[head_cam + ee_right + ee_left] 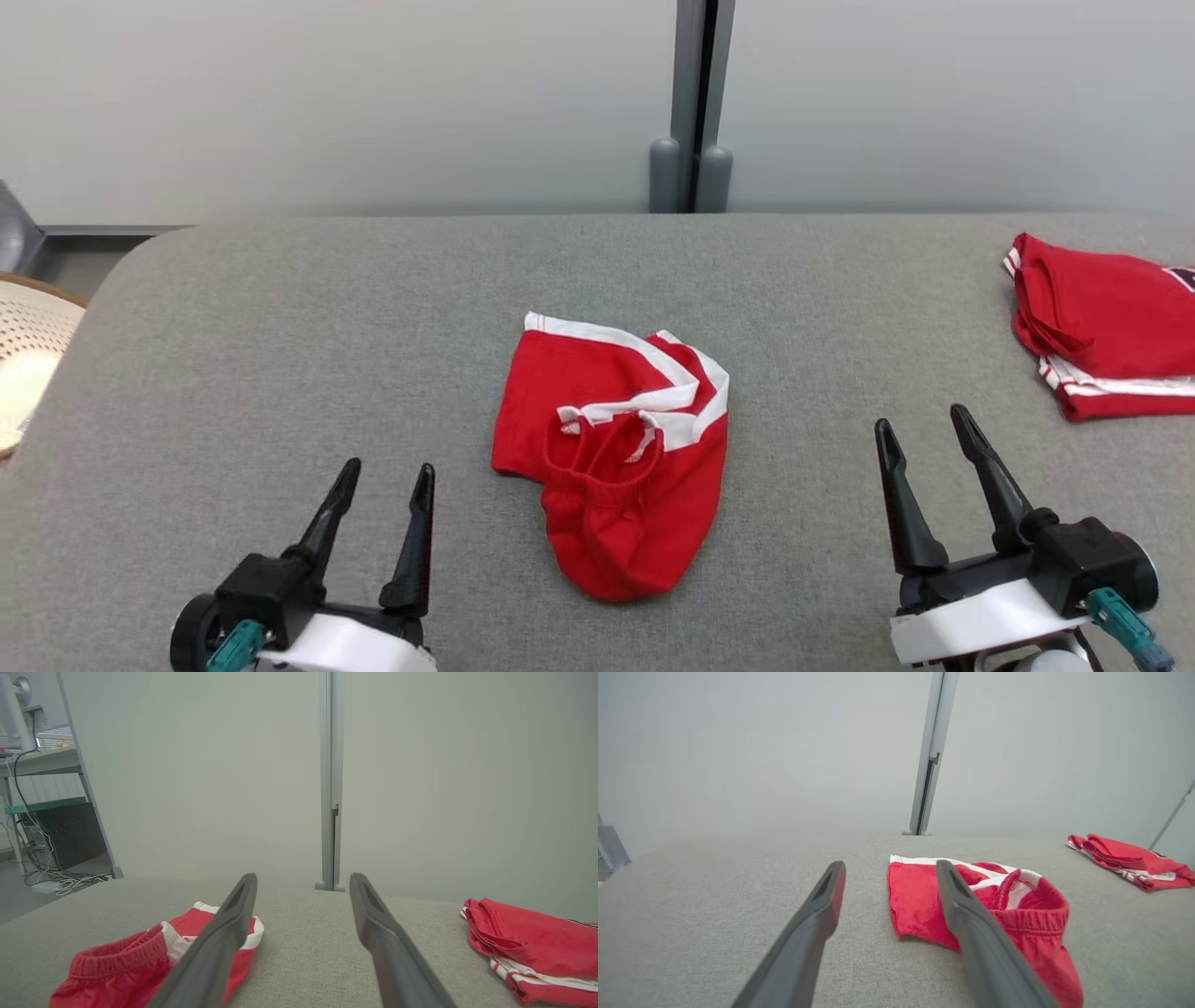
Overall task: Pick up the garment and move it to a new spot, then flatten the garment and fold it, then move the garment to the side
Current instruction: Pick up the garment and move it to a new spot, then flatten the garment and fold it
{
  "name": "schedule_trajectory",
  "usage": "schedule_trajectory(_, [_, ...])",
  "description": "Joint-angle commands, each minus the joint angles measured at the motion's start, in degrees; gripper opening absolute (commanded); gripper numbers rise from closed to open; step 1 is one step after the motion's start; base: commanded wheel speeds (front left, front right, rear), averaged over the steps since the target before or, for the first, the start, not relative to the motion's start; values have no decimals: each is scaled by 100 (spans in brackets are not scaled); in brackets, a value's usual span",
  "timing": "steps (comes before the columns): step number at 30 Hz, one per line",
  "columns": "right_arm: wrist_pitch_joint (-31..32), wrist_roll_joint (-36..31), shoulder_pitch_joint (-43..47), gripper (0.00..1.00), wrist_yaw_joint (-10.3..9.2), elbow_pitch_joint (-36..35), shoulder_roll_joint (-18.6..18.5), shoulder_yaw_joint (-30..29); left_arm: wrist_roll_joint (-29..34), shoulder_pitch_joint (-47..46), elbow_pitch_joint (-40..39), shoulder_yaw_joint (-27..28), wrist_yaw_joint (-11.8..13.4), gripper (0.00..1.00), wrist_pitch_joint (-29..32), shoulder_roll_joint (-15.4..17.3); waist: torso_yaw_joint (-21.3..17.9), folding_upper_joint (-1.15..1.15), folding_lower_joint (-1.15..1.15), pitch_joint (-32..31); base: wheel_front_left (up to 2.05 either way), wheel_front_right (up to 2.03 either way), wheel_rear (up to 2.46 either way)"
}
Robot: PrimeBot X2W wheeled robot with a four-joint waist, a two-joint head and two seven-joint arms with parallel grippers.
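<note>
Red shorts point(616, 448) with white trim lie crumpled at the middle of the grey padded table point(280, 373), elastic waistband bunched on top. The left gripper point(389, 467) hovers near their left side and the right gripper point(920, 417) off to their right (both with fingers spread wide, holding nothing). A second red garment point(1102, 327) lies folded at the table's far right edge.

1. Garment point(611, 504): red, with broad white bands along its edges.
2. Second garment point(1111, 322): red, with thin white stripes at the hem.
3. Table cover point(280, 327): plain mid-grey, fine weave.
4. Left gripper point(389, 467) and right gripper point(920, 417): black, with white wrist shells and teal connectors.
5. Wall point(327, 93): pale grey, unpatterned.
</note>
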Motion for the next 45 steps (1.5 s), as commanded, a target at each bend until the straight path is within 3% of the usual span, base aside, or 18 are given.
schedule_trajectory(1, [-4,26,25,100,-13,-12,-8,1,85,46,-63,51,35,100,-6,7,173,0,0,-223,0,0,0])
schedule_trajectory(6, [-4,-4,265,100,-13,-1,71,-38,975,733,-894,776,250,100,-3,-351,267,0,0,-504,0,0,0])
schedule_trajectory(11, [-3,-106,585,100,-13,76,130,-14,1723,1413,-1213,1213,-104,100,-3,-792,299,0,0,-703,0,0,0])
schedule_trajectory(16, [-4,-142,778,100,-13,151,156,-23,2164,1627,-1242,1362,-406,100,-4,-987,325,0,0,-766,0,0,0])
schedule_trajectory(31, [-4,-153,748,100,-13,209,191,40,2575,1641,-1064,1556,-725,100,-3,-1190,301,0,0,-791,0,0,0])
schedule_trajectory(45, [-4,-135,675,100,-13,252,162,57,2628,1595,-879,1606,-756,100,-4,-1236,241,0,0,-767,0,0,0])
